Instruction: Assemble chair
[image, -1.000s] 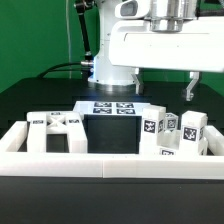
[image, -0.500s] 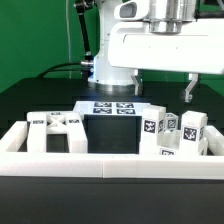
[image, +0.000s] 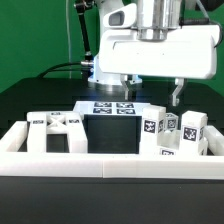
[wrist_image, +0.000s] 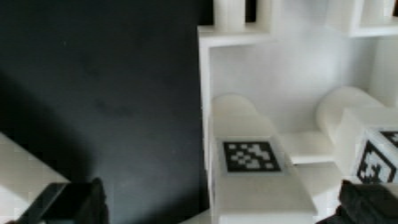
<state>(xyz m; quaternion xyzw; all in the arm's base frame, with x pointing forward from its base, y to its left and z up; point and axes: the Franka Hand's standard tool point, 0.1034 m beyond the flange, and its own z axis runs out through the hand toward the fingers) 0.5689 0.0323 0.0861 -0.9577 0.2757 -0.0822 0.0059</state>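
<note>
Gripper (image: 153, 92) shifted sideways, chair parts (image: 166, 128), rail (image: 110, 166) below

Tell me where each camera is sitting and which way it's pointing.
Exterior view: low in front of the table, facing the arm's base across the border rail; the open gripper hangs above the chair pieces.
Wrist view: on the wrist, looking down at the table and tagged pieces; dark fingertips show at one edge.
Shared: tagged chair pieces and the black table.
</note>
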